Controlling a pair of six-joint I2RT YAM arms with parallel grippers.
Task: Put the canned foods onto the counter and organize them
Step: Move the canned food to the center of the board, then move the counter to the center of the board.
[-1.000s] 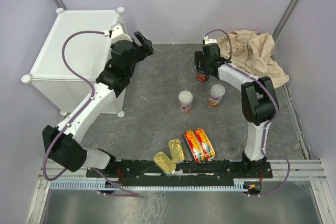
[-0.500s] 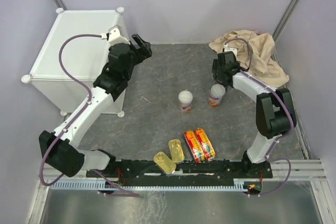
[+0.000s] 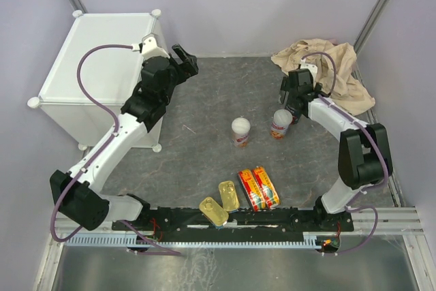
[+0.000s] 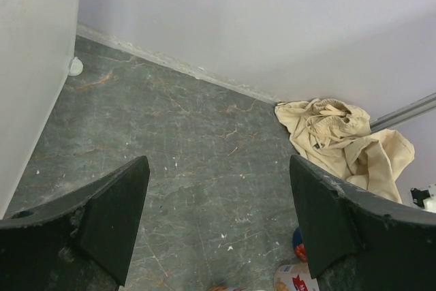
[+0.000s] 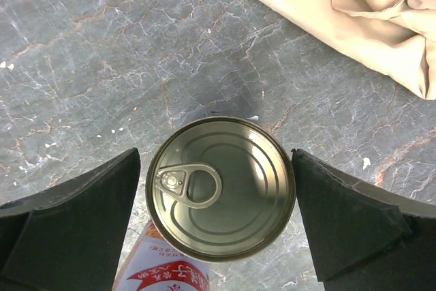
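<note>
Right gripper (image 5: 216,163) moved right — tin (image 5: 221,192) between open jaws.

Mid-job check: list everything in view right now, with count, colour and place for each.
counter: one, white, far left.
white-and-red cans: two, mid-table; one central, one to its right, next to the right end effector.
ring-pull can: one, silver lid, label hidden; between the right end effector's fingers.
red-and-yellow flat tins: two, side by side near the arm bases.
gold tins: two, just left of those.
cloth: one, beige, crumpled, far right corner.
table: one, grey marbled.
left end effector: black, open, empty, beside the counter.
right end effector: black, open, straddling the ring-pull can.
</note>
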